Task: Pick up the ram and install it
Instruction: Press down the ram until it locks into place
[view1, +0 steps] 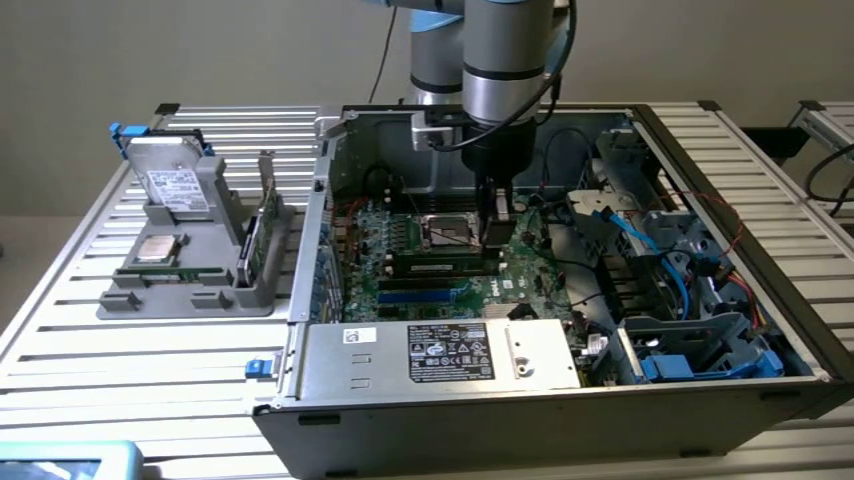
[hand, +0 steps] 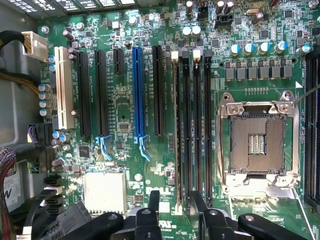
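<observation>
My pincer (hand: 175, 197) straddles the ram (hand: 178, 140) standing in the motherboard (hand: 120, 100); whether it's clenched I cannot tell. Pressing off-centre could leave one end unlatched

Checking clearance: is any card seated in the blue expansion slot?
No, the blue slot stands bare in the wrist view, nothing plugged into it.

Slatted metal table (view1: 80, 340), open computer case (view1: 534, 425) on it, grey parts rack (view1: 200, 298) just beside the case
</observation>
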